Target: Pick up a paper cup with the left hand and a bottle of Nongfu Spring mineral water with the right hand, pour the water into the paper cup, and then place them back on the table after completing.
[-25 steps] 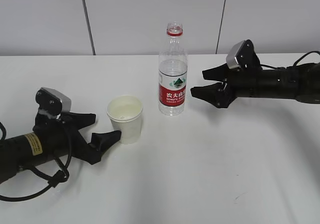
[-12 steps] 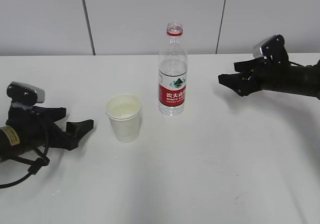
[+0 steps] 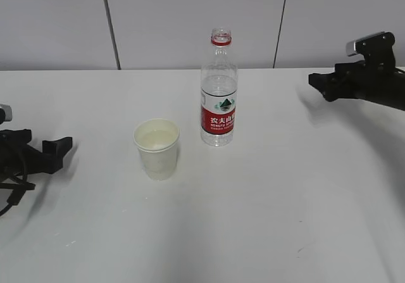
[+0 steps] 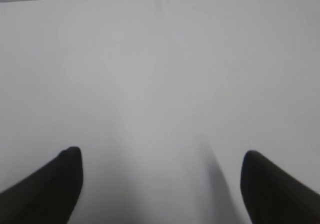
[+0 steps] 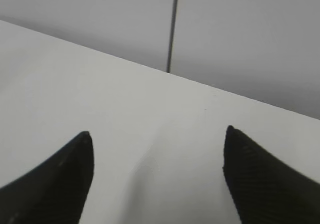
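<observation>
obstacles: paper cup (image 3: 157, 148) and bottle (image 3: 219, 92) upright mid-table, just apart, narrow gap between | free: bare table (image 3: 253, 220) along near edge and toward both side edges | grippers: left (image 3: 54, 154), right (image 3: 319, 83), spread wide, nothing between

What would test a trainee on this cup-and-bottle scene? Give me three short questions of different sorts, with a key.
1. True or false: the bottle lies on its side on the table.
2. Multiple choice: the paper cup is (A) held by the left gripper, (B) standing free on the table, (C) stacked on the bottle.
3. Fill in: in both wrist views, the jaws of the left gripper and the right gripper are ____.

Key: 1 false, it stands upright with no cap. 2 B. 3 open, with only bare table between them.
</observation>
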Tool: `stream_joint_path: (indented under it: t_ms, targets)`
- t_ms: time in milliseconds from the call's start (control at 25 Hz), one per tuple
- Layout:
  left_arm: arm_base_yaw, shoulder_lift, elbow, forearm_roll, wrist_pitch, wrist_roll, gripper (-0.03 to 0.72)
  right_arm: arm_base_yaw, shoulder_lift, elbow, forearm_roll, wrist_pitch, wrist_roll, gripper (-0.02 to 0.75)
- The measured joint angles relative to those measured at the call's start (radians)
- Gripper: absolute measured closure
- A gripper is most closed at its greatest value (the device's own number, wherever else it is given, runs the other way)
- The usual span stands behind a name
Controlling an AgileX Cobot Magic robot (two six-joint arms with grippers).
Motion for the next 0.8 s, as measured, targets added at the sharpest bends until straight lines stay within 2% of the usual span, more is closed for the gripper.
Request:
stream_joint_path:
  t_ms: [240, 400, 600, 800]
  targets:
    - [0.004, 0.000, -0.004, -0.049, 0.015, 0.043, 0.101, 0.000, 0.000, -0.017, 0.118, 0.115, -0.004, 0.143]
    - [0.004, -0.009, -0.045, -0.052, 0.127, 0.048, 0.101, 0.000, 0.000, -0.045, 0.176, 0.306, 0.043, 0.143]
    - [0.004, -0.056, -0.113, -0.052, 0.310, 0.049, 0.104, 0.000, 0.000, -0.156, 0.099, 0.574, 0.174, 0.143]
    - [-0.002, -0.132, -0.198, -0.052, 0.581, 0.041, 0.104, 0.004, -0.022, -0.216, 0.013, 0.734, 0.257, 0.143]
